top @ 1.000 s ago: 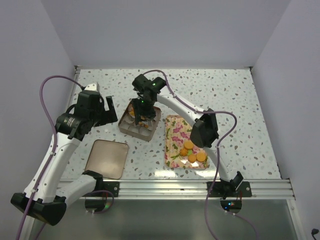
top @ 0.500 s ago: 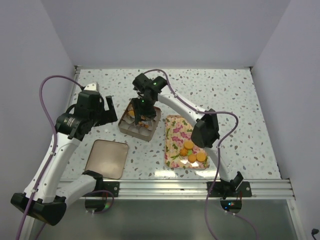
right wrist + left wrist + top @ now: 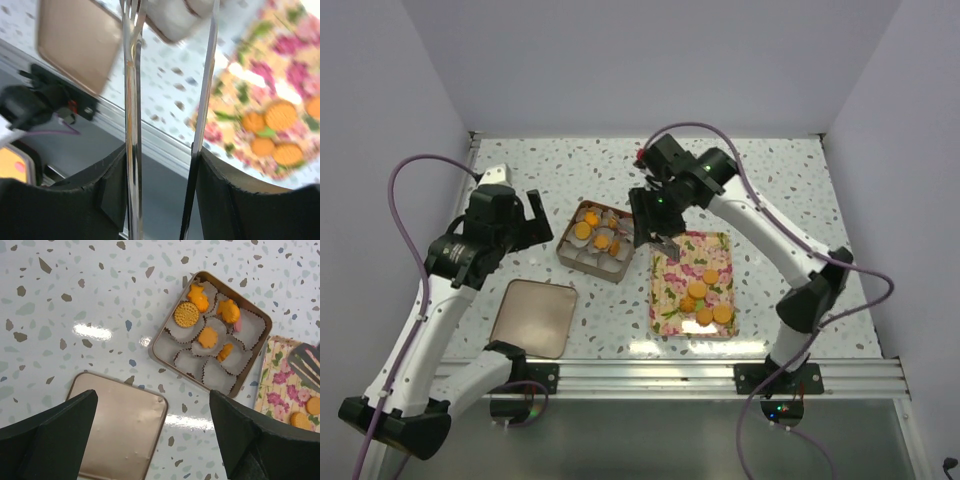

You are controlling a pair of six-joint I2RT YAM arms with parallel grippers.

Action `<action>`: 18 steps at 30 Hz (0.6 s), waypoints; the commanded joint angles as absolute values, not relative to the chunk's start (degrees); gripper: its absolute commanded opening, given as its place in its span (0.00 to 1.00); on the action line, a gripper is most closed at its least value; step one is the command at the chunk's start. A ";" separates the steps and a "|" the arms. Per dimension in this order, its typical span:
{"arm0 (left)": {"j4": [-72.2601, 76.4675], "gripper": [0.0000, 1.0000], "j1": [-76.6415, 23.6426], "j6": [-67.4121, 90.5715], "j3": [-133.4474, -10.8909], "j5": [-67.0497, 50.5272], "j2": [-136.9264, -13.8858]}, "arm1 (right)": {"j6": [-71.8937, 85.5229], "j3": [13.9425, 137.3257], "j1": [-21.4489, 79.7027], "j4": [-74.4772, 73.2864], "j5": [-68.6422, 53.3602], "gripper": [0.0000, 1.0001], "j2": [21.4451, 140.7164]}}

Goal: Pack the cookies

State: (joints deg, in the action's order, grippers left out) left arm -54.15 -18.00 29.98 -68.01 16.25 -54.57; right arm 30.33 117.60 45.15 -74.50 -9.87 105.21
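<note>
Several orange cookies (image 3: 595,237) lie in white paper cups inside the open tin (image 3: 563,258); the left wrist view shows them (image 3: 200,315), with a pink one at the tin's right side. More orange cookies (image 3: 705,300) sit on the near end of the flowered tray (image 3: 685,255); they also appear, blurred, in the right wrist view (image 3: 280,117). My right gripper (image 3: 655,228) (image 3: 160,160) is shut on metal tongs (image 3: 665,243) (image 3: 131,100), whose tips hang over the tray's far left corner with no cookie seen in them. My left gripper (image 3: 535,215) (image 3: 152,425) is open, left of the tin.
The tin's lid (image 3: 533,317) (image 3: 120,425) lies flat near the table's front edge, left of the tray. The speckled table ends at a metal rail (image 3: 720,375) in front. White walls enclose the back and sides.
My right arm has swung from above the tin to the tray's far left corner, carrying the tongs and uncovering the tin's cookies. My left gripper shifted slightly and widened a little.
</note>
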 commanded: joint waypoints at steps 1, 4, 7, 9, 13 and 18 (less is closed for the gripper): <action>-50.37 1.00 -17.67 31.90 -65.75 13.72 -53.97 | 28.83 102.87 40.44 -74.72 -5.80 0.53 94.51; -48.44 1.00 -17.67 32.61 -63.46 11.61 -53.35 | 28.83 90.73 36.92 -73.56 -6.33 0.53 86.85; -47.29 0.99 -17.67 33.22 -61.62 9.85 -53.35 | 29.18 83.60 36.39 -74.88 -5.54 0.53 82.11; -46.41 0.99 -17.67 33.57 -60.65 9.14 -53.79 | 29.79 78.87 36.30 -75.50 -5.54 0.54 80.51; -44.83 0.98 -17.67 34.01 -59.59 8.00 -54.40 | 33.56 71.20 36.39 -73.84 -6.77 0.56 75.68; -43.95 0.98 -17.67 33.75 -59.50 7.29 -55.37 | 34.81 67.50 36.39 -73.39 -6.59 0.57 73.74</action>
State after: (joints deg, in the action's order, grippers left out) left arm -47.62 -18.00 33.12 -59.46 8.60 -54.92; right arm 32.64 67.85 36.32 -75.05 -6.17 75.40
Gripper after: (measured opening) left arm 0.985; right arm 0.572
